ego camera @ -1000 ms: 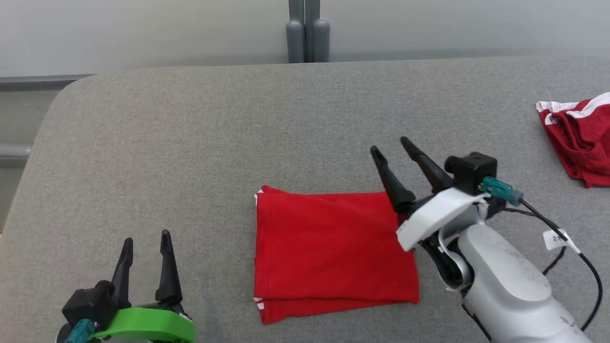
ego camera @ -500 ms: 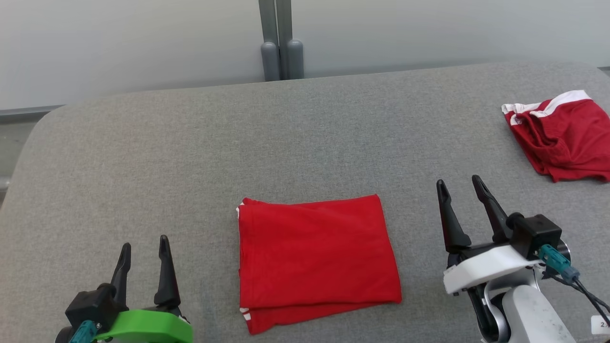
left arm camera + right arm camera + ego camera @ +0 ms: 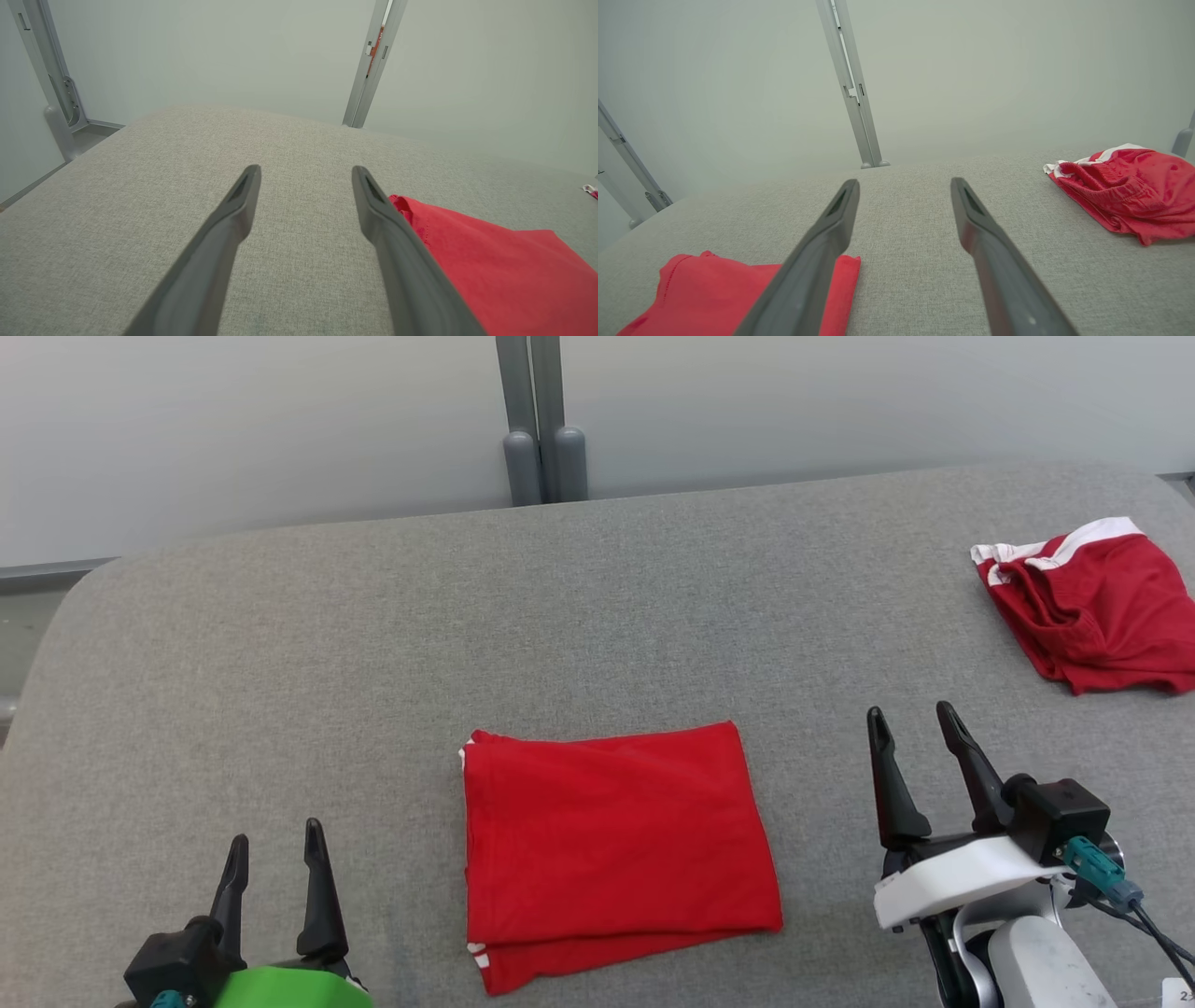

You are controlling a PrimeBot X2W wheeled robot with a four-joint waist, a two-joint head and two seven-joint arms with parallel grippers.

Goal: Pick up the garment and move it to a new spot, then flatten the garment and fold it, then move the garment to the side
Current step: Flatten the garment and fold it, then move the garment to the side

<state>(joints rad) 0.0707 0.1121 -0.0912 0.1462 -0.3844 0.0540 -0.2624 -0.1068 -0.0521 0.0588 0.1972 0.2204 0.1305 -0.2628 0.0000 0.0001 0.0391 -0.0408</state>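
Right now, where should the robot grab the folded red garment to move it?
Probably take the folded garment by its right edge, from the right: the open right gripper is near it, and that edge looks like one smooth fold; the near edge shows loose layers.

1. We see the second red garment (image 3: 1092, 607) run off the head view's right edge, so its far side is cut away.
2. The bottom edge there cuts the left tool (image 3: 276, 833) at its green mount (image 3: 289, 989) and the right tool (image 3: 909, 709) at its pale arm (image 3: 1036, 961).
3. In the left wrist view a finger (image 3: 404, 261) hides part of the folded red garment (image 3: 504, 275), which the bottom and right edges also crop.
4. A white-and-red scrap (image 3: 591, 190) at that view's right edge is too small for us to name.
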